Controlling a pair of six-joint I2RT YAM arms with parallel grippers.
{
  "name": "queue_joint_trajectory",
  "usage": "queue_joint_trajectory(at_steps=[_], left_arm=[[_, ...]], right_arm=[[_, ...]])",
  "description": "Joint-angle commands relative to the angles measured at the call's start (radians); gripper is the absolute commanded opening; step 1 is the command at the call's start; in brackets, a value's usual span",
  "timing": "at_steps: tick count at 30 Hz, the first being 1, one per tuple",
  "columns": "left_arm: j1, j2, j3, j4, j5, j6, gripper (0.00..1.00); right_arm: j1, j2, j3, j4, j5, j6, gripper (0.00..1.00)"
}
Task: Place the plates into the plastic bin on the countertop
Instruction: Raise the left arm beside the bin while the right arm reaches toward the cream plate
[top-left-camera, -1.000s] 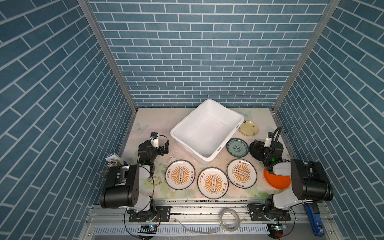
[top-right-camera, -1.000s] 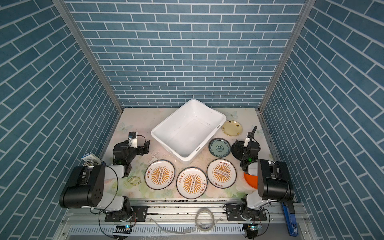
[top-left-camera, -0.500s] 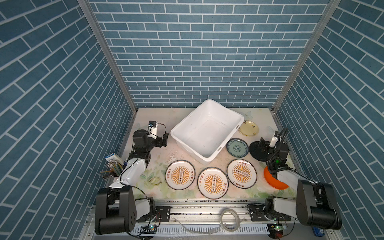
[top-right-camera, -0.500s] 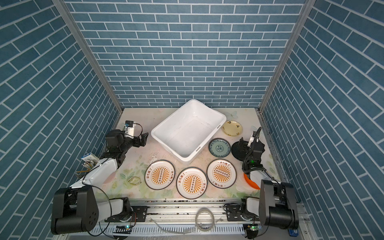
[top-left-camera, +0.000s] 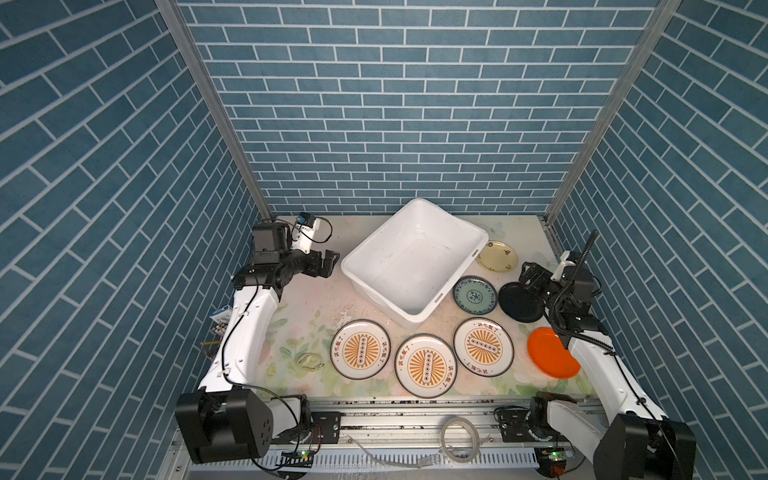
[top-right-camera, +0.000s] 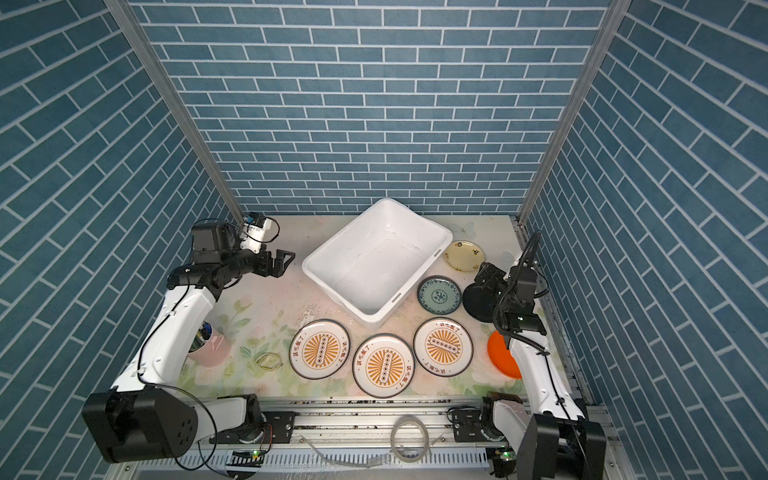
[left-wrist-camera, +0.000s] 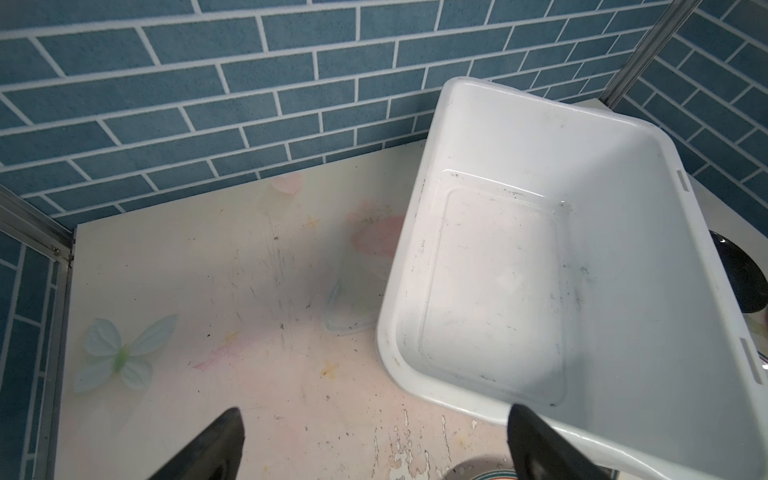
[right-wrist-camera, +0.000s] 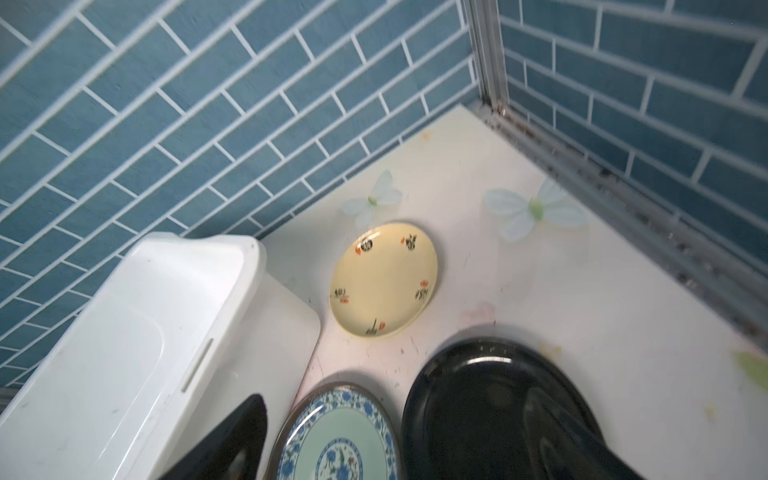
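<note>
Plates are all lying flat on the countertop (top-left-camera: 299, 307), none inside the plastic bin (top-left-camera: 415, 224), which is sitting turned at an angle toward the back middle, and showing a bare scuffed floor in the left wrist view (left-wrist-camera: 490, 299).

Three large sunburst plates are forming a row along the front: the left sunburst plate (top-left-camera: 360, 349), the middle sunburst plate (top-left-camera: 426, 365) and the right sunburst plate (top-left-camera: 483, 347), each lying just beside the next.

Right of the bin, the teal-patterned plate (top-left-camera: 475, 294) is lying just beside the bin's wall, with the black plate (top-left-camera: 519, 301) next to it and the pale yellow plate (top-left-camera: 497, 256) farther back. The orange plate (top-left-camera: 548, 351) is lying at the front right, partly covered by the right arm.

Over the black plate's far edge, the right gripper (top-left-camera: 530, 274) is hanging with its jaws spread wide, holding nothing. Just left of the bin, the left gripper (top-left-camera: 328, 264) is hovering over bare counter, jaws fully apart and holding nothing.

A small yellow-green loop (top-left-camera: 311, 360) is lying left of the sunburst row.
</note>
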Motion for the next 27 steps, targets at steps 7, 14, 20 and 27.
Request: queue_joint_trajectory(at_steps=[7,14,20,27], left_arm=[[-0.034,0.109,0.198,-0.289,0.127,0.081,1.0],[-0.089,0.105,0.22,-0.381,0.149,0.161,1.0],[-0.095,0.073,0.176,-0.362,0.206,0.159,1.0],[-0.108,0.103,0.223,-0.375,0.216,0.132,1.0]], right_arm=[[-0.017,0.232,0.127,-0.05,-0.197,0.098,0.87],[-0.073,0.329,0.232,-0.068,-0.196,0.072,0.8],[-0.128,0.504,0.349,-0.087,-0.264,0.062,0.73],[-0.171,0.658,0.434,-0.104,-0.32,0.059,0.67]])
